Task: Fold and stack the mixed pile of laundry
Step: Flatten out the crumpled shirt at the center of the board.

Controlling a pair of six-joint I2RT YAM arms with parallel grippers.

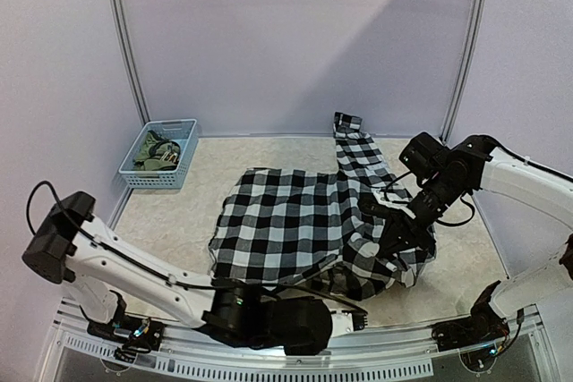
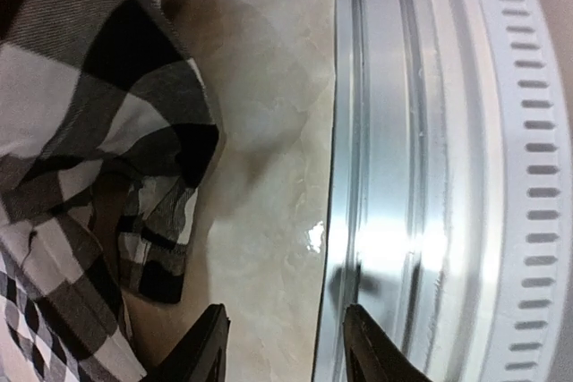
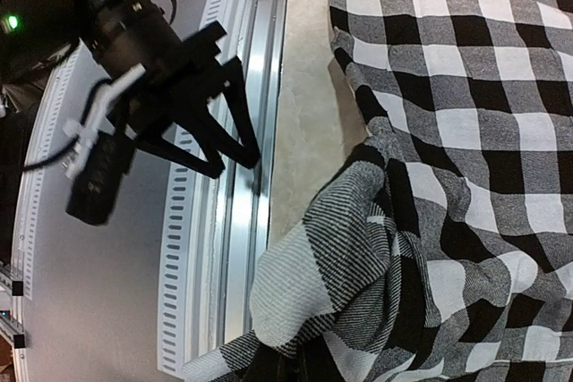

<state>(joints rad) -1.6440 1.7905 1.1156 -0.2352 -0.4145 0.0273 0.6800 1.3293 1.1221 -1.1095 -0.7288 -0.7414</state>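
- Your bench (image 1: 170, 221) carries the checked shirt (image 1: 286, 225), spread across its middle with one sleeve running out toward 1 o'clock.
- Your left arm folds back to an elbow at 8 o'clock, and its forearm runs low along the near edge to 6 o'clock. The left gripper (image 2: 285, 315) hangs over the metal rail (image 2: 394, 131), just beside the shirt's near hem. Its jaws are released, with nothing between them.
- Your right arm arches in from 3 o'clock, wrist bent down into the shirt's 4 o'clock side. The right gripper (image 1: 400, 243) has its jaws clenched on a bunch of the checked cloth, gathered there in a crumpled fold.
- The light blue basket (image 1: 158, 182) sits at 10 o'clock, well apart from the checked shirt.
- The olive-green shirt (image 1: 154, 155) lies crumpled inside that basket; any print on it is too small to read.
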